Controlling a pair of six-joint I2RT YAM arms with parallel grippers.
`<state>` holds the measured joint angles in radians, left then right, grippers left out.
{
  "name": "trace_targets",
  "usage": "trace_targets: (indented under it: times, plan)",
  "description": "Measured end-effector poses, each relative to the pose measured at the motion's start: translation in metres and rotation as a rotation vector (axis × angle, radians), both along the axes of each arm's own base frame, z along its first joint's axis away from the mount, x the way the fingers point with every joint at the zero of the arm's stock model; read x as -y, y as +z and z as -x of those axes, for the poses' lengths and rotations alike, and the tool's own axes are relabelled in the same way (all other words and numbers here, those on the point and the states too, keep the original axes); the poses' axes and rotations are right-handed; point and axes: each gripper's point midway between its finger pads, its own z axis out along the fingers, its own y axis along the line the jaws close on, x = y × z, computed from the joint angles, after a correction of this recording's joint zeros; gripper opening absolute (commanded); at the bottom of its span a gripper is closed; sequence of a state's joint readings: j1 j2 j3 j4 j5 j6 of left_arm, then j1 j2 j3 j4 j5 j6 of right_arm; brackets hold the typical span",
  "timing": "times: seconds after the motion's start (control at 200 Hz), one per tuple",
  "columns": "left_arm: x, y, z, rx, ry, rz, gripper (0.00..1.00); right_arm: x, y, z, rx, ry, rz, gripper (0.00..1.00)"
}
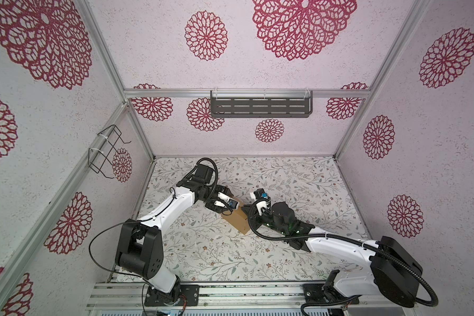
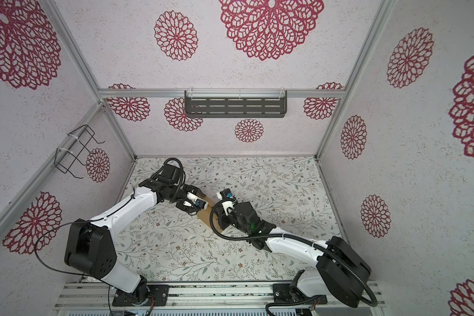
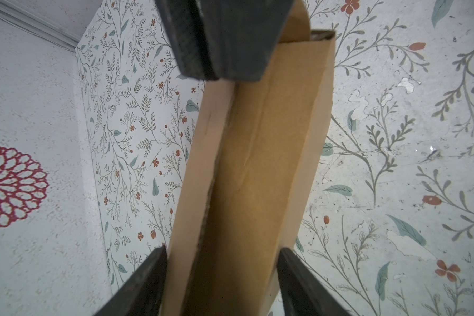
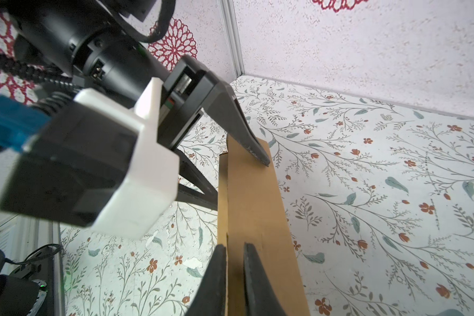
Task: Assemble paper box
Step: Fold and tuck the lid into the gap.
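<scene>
Worktop: floral sheet, with the task's thing about mid, between the 2 arms. Left arm and right arm come in from opp. sides and meet over the paper box. It is a long, narrow tan trough lying askew in both top views. Can't tell whether it rests on the worktop or hangs just off it.

Left fingers: spread wide, 1 on each long side of the box and both touching, so they clamp it across its width.

Right fingers: nearly closed at the opp. end with thin cardboard between them. It looks like 1 long side wall, pinched near its edge.

Step in hand, as I read it: stand that wall square along its crease while the left grip anchors the body. Roughly mid-task – the walls are partly up, and no locked tabs are visible.

To do it well:
- Left grip shd stay firm but not crush; the trough bows easily under a squeeze across its width.
- Right wrist shd turn about the crease line, not pull away from it – pulling drags the whole box out of the left hold.
- Move slow, in 1 arc. Thin card tears or kinks off-crease if jerked.
- Watch the gap between the 2 wrists; they sit v. near each other.
</scene>
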<state>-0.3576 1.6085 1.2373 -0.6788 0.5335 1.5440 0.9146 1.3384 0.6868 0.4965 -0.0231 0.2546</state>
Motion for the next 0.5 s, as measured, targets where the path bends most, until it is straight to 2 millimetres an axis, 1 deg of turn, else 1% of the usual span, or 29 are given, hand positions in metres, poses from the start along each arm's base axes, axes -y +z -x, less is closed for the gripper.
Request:
trace_targets:
  times: [0.31,0.4,0.5]
  plan:
    - [0.001,-0.001,-0.001,-0.006,0.004,0.005,0.67,-0.003,-0.007,0.002,0.032,-0.024,0.033,0.15]
    - [0.001,-0.001,-0.002,-0.004,0.008,0.003,0.67,-0.006,-0.013,0.003,0.04,-0.024,0.06,0.14]
    - [0.0,-0.001,-0.005,0.005,0.017,-0.005,0.67,-0.012,-0.015,0.002,0.053,-0.029,0.081,0.14]
